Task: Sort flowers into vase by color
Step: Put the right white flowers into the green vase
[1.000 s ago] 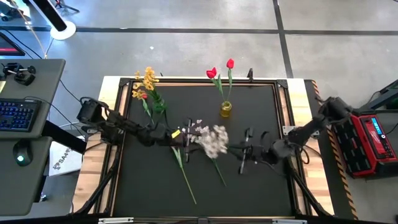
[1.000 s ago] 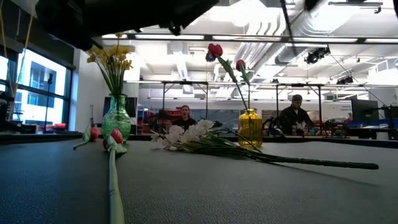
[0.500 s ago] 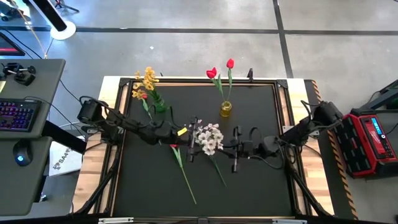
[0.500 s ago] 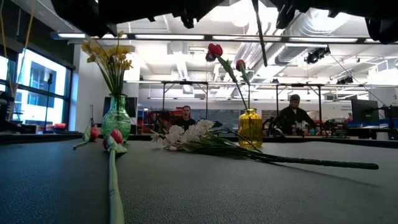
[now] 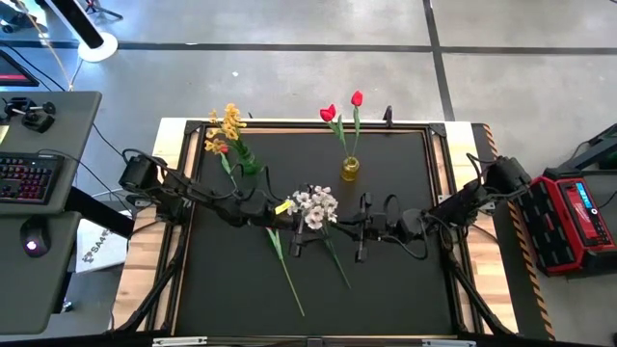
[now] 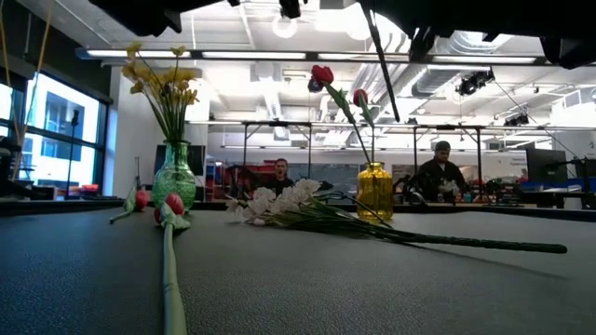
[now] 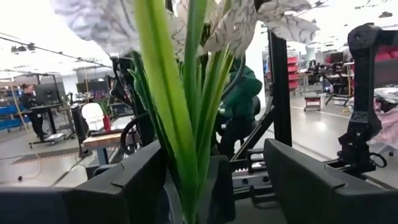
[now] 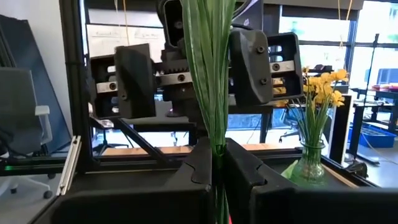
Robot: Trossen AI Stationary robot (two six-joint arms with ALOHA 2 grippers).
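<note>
A white blossom spray [image 5: 316,204] stands upright above the table's middle, with my right gripper [image 8: 214,152] shut on its green stems. My left gripper [image 7: 214,168] faces it, open, one finger on each side of the stems [image 7: 186,124] and apart from them. A green vase [image 6: 175,179] at the far left holds yellow flowers. A yellow vase [image 6: 374,191] at the far middle holds two red tulips. Another white spray [image 6: 279,200] and a red tulip [image 6: 172,205] lie flat on the mat, and a second tulip [image 5: 220,147] lies by the green vase. My right gripper pinches the spray's bundled green stems [image 8: 214,134] between its two fingers. The fingers lie level, coming from the table's right, across the stems. The spray stands upright with its blossoms above the fingers. Its thin lower stem [image 6: 382,65] hangs slanting, clear of the mat.
Long stems of the lying flowers [image 5: 289,280] run toward the near edge under both arms. The black mat [image 5: 405,164] has a raised frame. A desk with a keyboard [image 5: 24,178] stands to the left and a red case [image 5: 578,217] to the right. People sit in the room beyond.
My right gripper has gone toward the table's left with the white spray and has brought it up to my left gripper. The spray's lower stem now hangs in sight at the top of the low view.
</note>
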